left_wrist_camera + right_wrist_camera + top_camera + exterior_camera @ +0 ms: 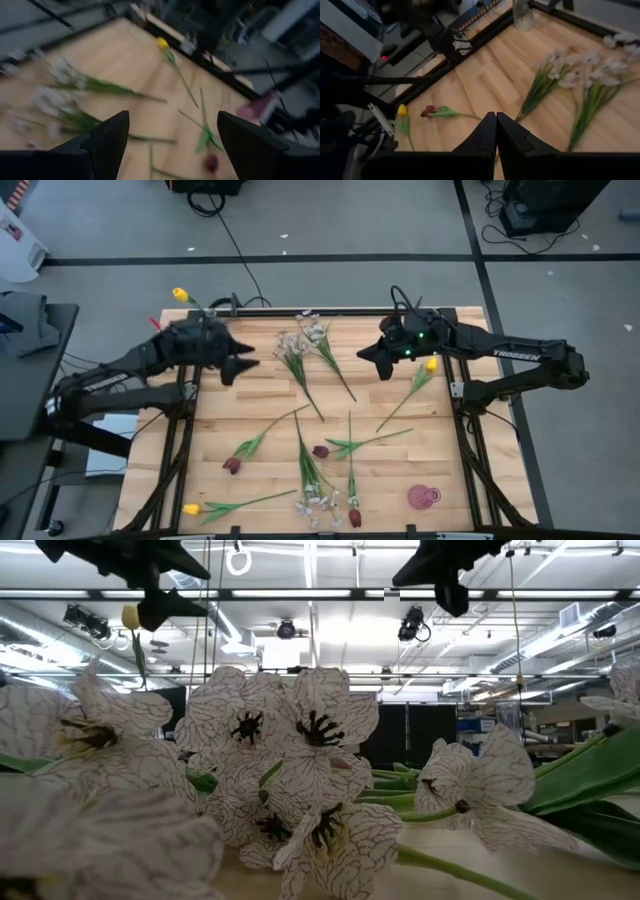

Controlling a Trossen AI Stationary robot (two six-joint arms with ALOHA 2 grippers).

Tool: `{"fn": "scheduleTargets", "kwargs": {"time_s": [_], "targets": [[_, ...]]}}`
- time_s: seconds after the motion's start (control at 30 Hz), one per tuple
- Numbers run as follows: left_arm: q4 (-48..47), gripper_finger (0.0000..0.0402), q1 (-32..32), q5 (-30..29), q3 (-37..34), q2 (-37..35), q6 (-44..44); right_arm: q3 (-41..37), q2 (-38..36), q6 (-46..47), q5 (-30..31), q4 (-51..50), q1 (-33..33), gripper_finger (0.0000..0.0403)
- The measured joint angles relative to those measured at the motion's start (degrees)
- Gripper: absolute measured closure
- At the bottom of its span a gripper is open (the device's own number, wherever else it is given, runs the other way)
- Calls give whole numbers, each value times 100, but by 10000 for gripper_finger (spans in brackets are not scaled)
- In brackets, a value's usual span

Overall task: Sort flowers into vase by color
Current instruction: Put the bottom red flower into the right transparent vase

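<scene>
Flowers lie spread over the wooden table: two whitish sprays (305, 345) at the far middle, a yellow tulip (430, 365) at the right, dark red tulips (232, 464) (320, 450) (354, 517), a yellow tulip (191, 508) and a whitish spray (315, 502) near the front edge. Another yellow tulip (180, 294) stands in a clear vase (522, 12) at the far left corner. My left gripper (248, 366) hangs open above the table, left of the far sprays. My right gripper (362, 355) hangs shut to their right. Neither holds anything.
A small pink vase (423, 497) stands near the front right corner. Black frame rails (465, 430) run along the table's sides. The middle of the tabletop (260, 395) between the two grippers holds the two far whitish sprays. In the low view, whitish blossoms (290, 770) fill the foreground.
</scene>
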Motion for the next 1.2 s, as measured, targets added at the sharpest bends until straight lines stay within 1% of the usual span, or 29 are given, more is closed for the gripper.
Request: {"fn": "scheduleTargets", "kwargs": {"time_s": [0.1, 0.27, 0.37, 0.43, 0.5, 0.57, 0.63, 0.7, 0.73, 0.8, 0.9, 1.0, 1.07, 1.13, 1.2], "targets": [[-261, 94, -731, -189, -156, 87, -323, 268, -2, -197, 93, -398, -46, 381], [-448, 94, -1885, -259, -477, 277, -1329, 598, -11, -185, 513, -1197, -151, 381], [-539, 94, -2400, -440, -594, 474, -1904, 624, -7, 285, 619, -1892, -221, 381], [-543, 94, -2586, -533, -623, 636, -2339, 626, -7, 1035, 749, -2436, -250, 381], [-528, 94, -2666, -594, -632, 830, -2784, 626, -4, 2249, 940, -3088, -251, 381], [-531, 94, -2709, -634, -633, 1030, -3203, 626, 25, 3724, 1076, -3892, -206, 381], [-523, 94, -2711, -638, -633, 1216, -3618, 626, 53, 4547, 1215, -4527, -91, 382], [-525, 94, -2711, -637, -633, 1381, -3953, 628, 109, 5203, 1485, -4950, 94, 382], [-525, 94, -2711, -637, -633, 1439, -4082, 628, 156, 5700, 1571, -5114, 153, 382], [-494, 94, -2711, -639, -633, 1533, -4253, 626, 205, 6575, 1507, -5229, 202, 382], [-367, 94, -2708, -731, -633, 1608, -4481, 626, 255, 7050, 1458, -5289, 215, 382], [-219, 94, -2694, -925, -633, 1621, -4772, 626, 390, 7656, 1656, -5446, 311, 382], [-203, 94, -2650, -937, -633, 1624, -4905, 610, 499, 8198, 1720, -5509, 329, 382], [-194, 94, -2591, -937, -633, 1624, -5182, 518, 596, 8642, 1674, -5502, 329, 382], [-236, 94, -2536, -933, -633, 1624, -5507, 371, 710, 8919, 1469, -5464, 329, 382]]}}
